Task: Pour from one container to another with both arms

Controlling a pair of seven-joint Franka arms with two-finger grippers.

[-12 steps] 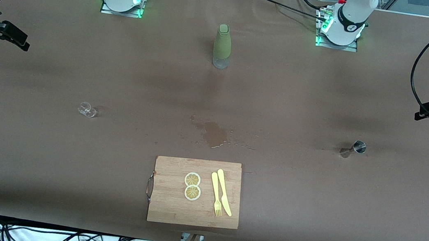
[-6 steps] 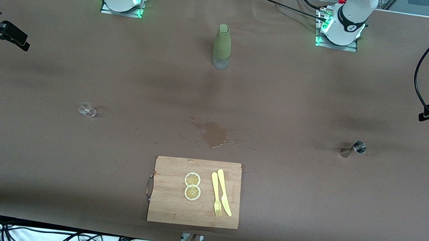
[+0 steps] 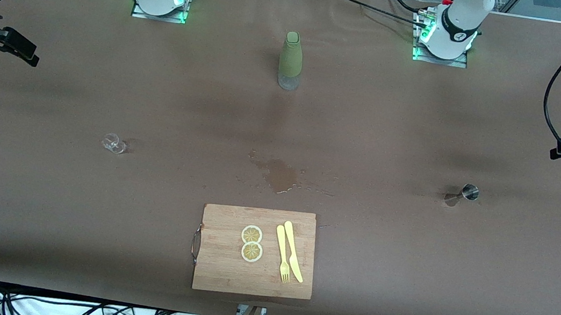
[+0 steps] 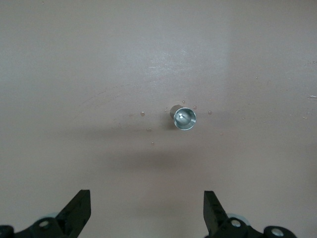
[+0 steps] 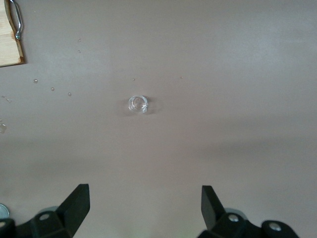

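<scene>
Now, nearest the front camera, the wooden cutting board (image 3: 256, 252) is lying with two lemon slices (image 3: 251, 243), a yellow fork (image 3: 282, 252) and a yellow knife (image 3: 293, 250) on it, and nobody is touching any of that. Just above it in the front view, a wet spill patch (image 3: 281, 175) is darkening the table cover. In the same row, the small clear glass (image 3: 113, 143) is standing toward the right arm's end, the metal jigger (image 3: 465, 193) toward the left arm's end, well apart. Farther off, the green-sleeved bottle (image 3: 291, 60) is standing upright between the two bases.

The right gripper (image 5: 143, 210) is hanging over the table beside the glass, jaws wide apart, holding nothing. The left gripper (image 4: 147, 215), equally wide open and empty, is hanging beside the jigger, and over the last second it has been drifting outward, toward the table's end. So both containers are sitting ungrasped; judging from that, the pour is either not begun or already over, spill and all.
</scene>
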